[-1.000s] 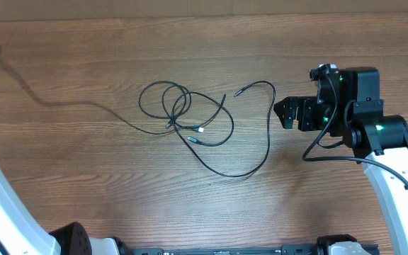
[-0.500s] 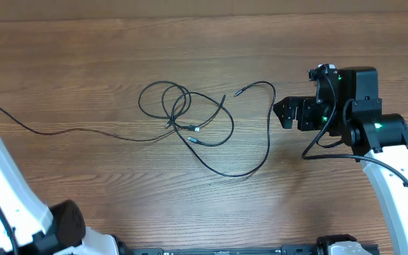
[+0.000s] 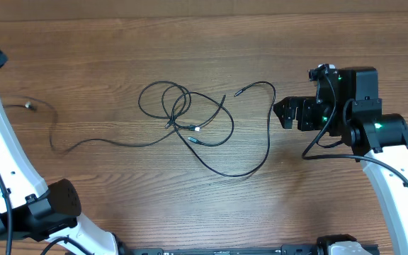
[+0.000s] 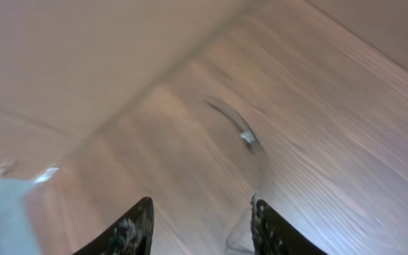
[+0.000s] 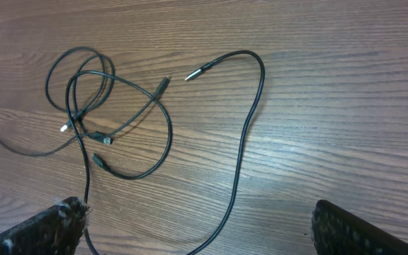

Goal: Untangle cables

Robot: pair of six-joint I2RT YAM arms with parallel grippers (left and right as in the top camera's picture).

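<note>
The cables (image 3: 190, 117) lie in a loose tangle of thin black loops mid-table. One long cord (image 3: 268, 138) swings out to the right of them and ends in a silvery plug (image 3: 238, 92). Another cord (image 3: 98, 142) trails left to a free plug end (image 3: 28, 106), which the blurred left wrist view shows lying on the wood (image 4: 245, 136). My left gripper (image 4: 200, 205) is open above that end with nothing between its fingers. My right gripper (image 3: 283, 113) stands open just right of the long cord (image 5: 250, 106), above the table, holding nothing.
The tabletop is bare brown wood, with its far edge (image 3: 204, 14) along the top of the overhead view. My left arm's white link (image 3: 2, 149) runs down the left side. The right arm's body (image 3: 356, 106) sits at the right.
The left gripper has opened and let go of the cord it was pulling up-left. That cord has gone slack, and its end now lies on the table at left. The right arm has not moved.
</note>
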